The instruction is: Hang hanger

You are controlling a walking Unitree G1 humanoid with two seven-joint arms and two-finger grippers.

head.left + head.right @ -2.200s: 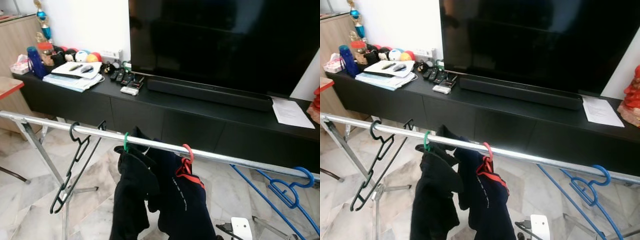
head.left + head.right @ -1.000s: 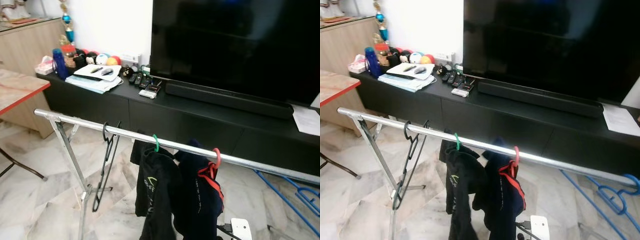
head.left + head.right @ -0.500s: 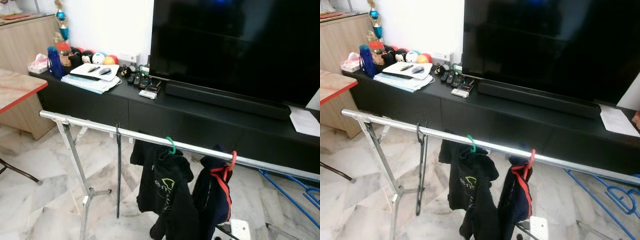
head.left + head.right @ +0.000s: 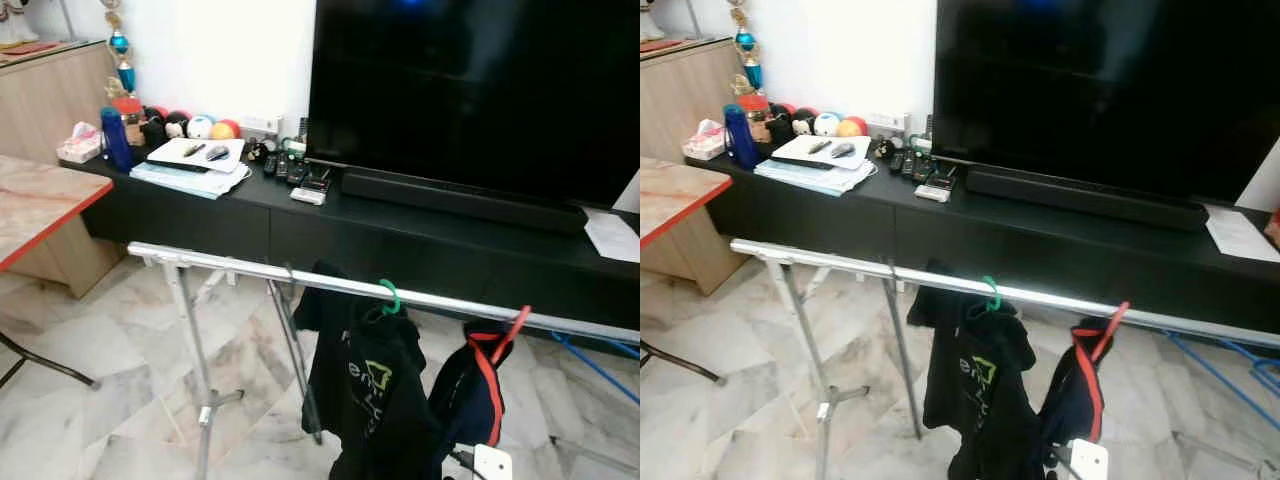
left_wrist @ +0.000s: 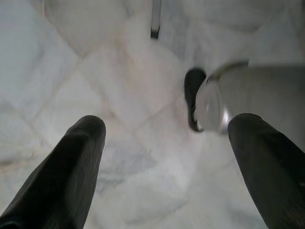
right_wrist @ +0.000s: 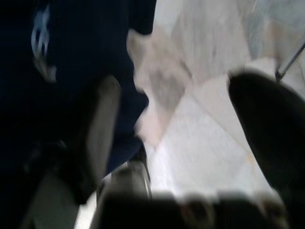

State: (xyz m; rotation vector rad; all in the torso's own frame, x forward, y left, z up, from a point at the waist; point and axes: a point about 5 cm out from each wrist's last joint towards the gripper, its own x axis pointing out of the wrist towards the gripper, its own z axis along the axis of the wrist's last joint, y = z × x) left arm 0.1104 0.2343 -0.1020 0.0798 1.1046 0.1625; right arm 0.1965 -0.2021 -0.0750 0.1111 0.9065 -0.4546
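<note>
One silver metal clothes rail (image 4: 250,269) crosses the middle of the frame on one visible folding metal stand (image 4: 200,380). Four plastic hangers show: one thin black hanger (image 4: 297,350) seen edge-on, one green-hooked hanger (image 4: 389,296), one red hanger (image 4: 505,335) at lower right, and one blue hanger (image 4: 600,365) at the right edge. Two dark garments (image 4: 375,400) hang there. Behind stand one large black television (image 4: 470,90), one long black soundbar (image 4: 460,196), one blue bottle (image 4: 116,140) at upper left, and one white paper sheet (image 4: 615,236).
</note>
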